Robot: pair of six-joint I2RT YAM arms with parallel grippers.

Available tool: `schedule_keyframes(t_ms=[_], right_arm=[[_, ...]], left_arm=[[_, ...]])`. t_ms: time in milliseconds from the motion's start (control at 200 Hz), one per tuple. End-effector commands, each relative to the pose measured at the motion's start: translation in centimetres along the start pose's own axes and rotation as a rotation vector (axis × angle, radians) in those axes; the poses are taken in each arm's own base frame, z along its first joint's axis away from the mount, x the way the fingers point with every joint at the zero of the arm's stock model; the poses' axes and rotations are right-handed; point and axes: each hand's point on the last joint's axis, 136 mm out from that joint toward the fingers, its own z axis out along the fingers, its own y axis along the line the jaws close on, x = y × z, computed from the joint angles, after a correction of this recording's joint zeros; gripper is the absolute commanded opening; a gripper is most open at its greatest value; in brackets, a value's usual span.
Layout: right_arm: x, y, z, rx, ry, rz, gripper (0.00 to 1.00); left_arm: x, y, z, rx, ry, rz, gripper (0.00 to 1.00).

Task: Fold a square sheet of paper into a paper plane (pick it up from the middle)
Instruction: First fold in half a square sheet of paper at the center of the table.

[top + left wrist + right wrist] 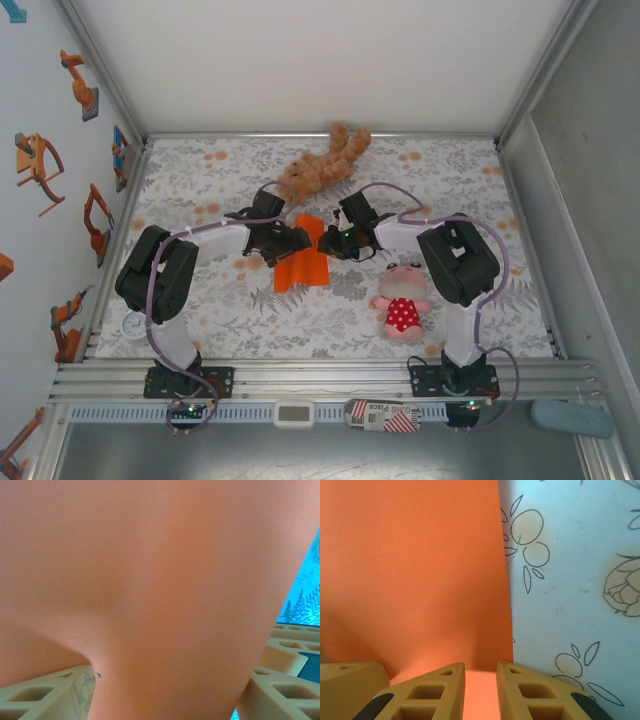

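Note:
The square sheet of paper (303, 262) is bright orange and lies partly lifted at the middle of the flowered table, between my two grippers. My left gripper (287, 241) sits at its left edge. In the left wrist view the paper (160, 580) bulges up close to the camera and runs between the tan fingers (45, 695), which stand wide apart; the left gripper (170, 680) is open. My right gripper (335, 240) is at the sheet's upper right. Its fingertips (450, 672) rest on the paper (415, 565) near its right edge, and the right gripper (481, 666) keeps a narrow gap.
A brown plush bear (322, 165) lies just behind the grippers. A pink doll in a red dress (402, 305) lies to the right of the paper, near the right arm. A white round gauge (135, 327) sits by the left arm's base. Walls close in the table's left, back and right.

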Motion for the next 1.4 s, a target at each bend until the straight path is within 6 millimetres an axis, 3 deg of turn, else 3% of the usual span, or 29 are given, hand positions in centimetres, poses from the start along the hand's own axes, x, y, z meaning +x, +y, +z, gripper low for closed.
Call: schedule_keyframes(t_ms=[0, 195, 511, 791, 1042, 1202, 1397], right_arm=[[1.2, -1.1, 0.2, 0.036, 0.023, 0.025, 0.24], [0.2, 0.6, -2.0, 0.005, -0.049, 0.001, 0.24], [-2.3, 1.9, -7.1, -0.066, -0.211, -0.016, 0.29], [-4.2, 5.0, -11.6, -0.308, -0.245, -0.068, 0.49], [-5.3, 10.1, -14.8, -0.562, -0.245, -0.113, 0.72], [-5.8, 13.1, -16.4, -0.741, -0.228, -0.118, 0.78], [-5.7, 14.5, -16.5, -0.786, -0.196, -0.134, 0.77]], left_arm=[[0.1, 0.7, -0.1, -0.042, 0.010, 0.020, 0.67], [-0.3, -0.2, -1.0, -0.018, -0.005, 0.054, 0.54], [-1.3, -2.9, -5.1, 0.062, -0.086, 0.153, 0.39], [-2.2, -7.6, -11.7, 0.335, -0.153, 0.186, 0.37], [-3.1, -12.0, -17.3, 0.602, -0.178, 0.178, 0.37], [-3.6, -13.8, -18.9, 0.724, -0.154, 0.154, 0.37], [-4.0, -14.3, -18.8, 0.778, -0.125, 0.128, 0.37]])
